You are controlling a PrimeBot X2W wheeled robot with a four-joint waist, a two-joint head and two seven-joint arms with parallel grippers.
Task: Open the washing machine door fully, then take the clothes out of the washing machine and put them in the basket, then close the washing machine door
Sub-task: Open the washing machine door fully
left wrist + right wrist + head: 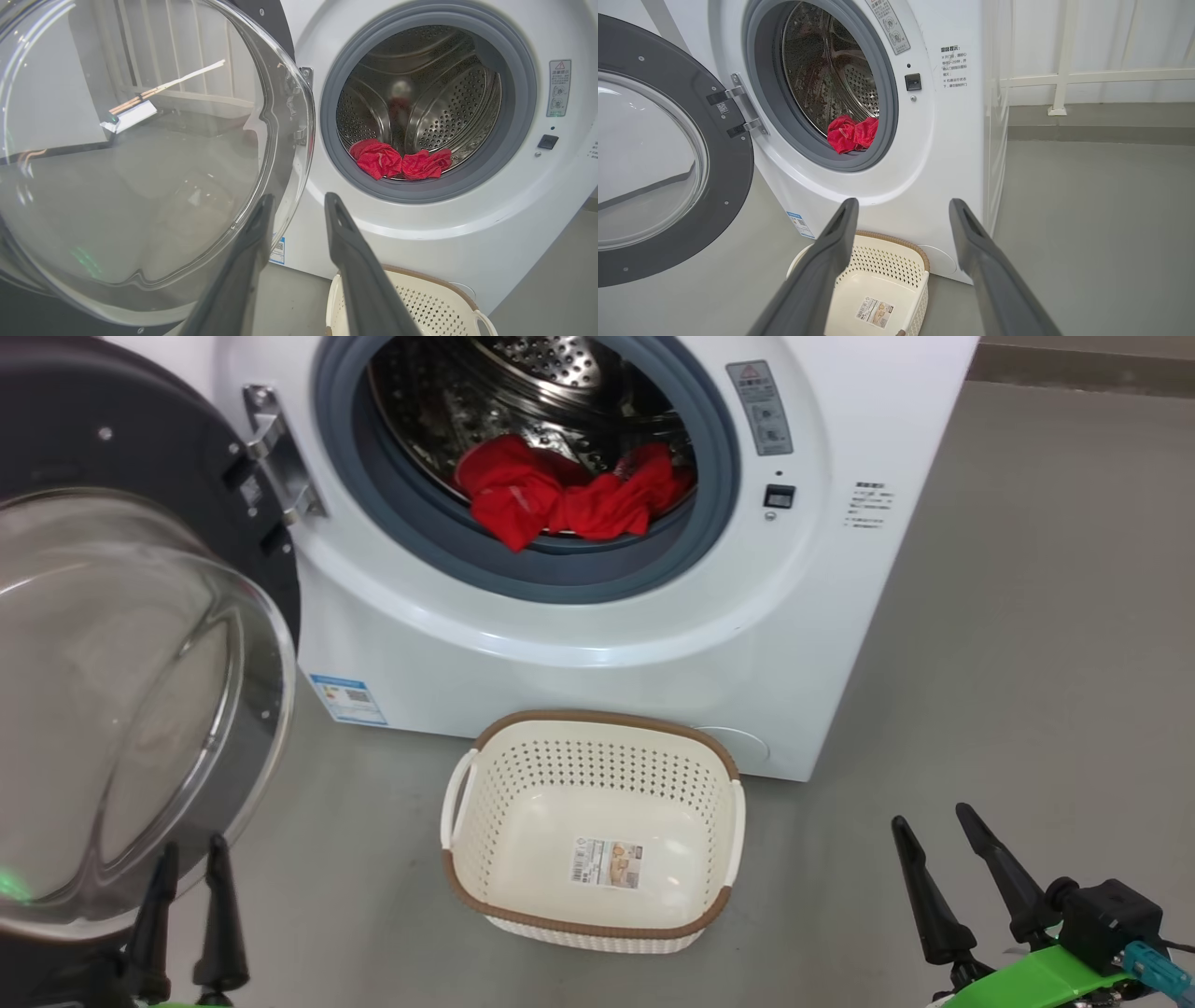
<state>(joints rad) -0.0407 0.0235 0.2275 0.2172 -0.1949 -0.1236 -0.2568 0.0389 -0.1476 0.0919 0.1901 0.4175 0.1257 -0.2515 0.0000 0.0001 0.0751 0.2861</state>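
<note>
The white washing machine [597,644] stands ahead with its door [121,709] swung wide to the left, glass bowl facing me. Red clothes [560,495] lie bunched at the front lip of the steel drum, also seen as clothes [399,161] and clothes [852,133]. The cream basket [719,761] sits on the floor below the opening, with nothing in it but its paper label. My left gripper [191,854] is open, its tips just in front of the door's glass. My right gripper [934,821] is open at the lower right, apart from the basket.
Grey floor [1027,663] stretches to the right of the machine. A white railing [1064,74] runs along the wall beyond the machine's side. The open door [140,154] takes up the space at my left.
</note>
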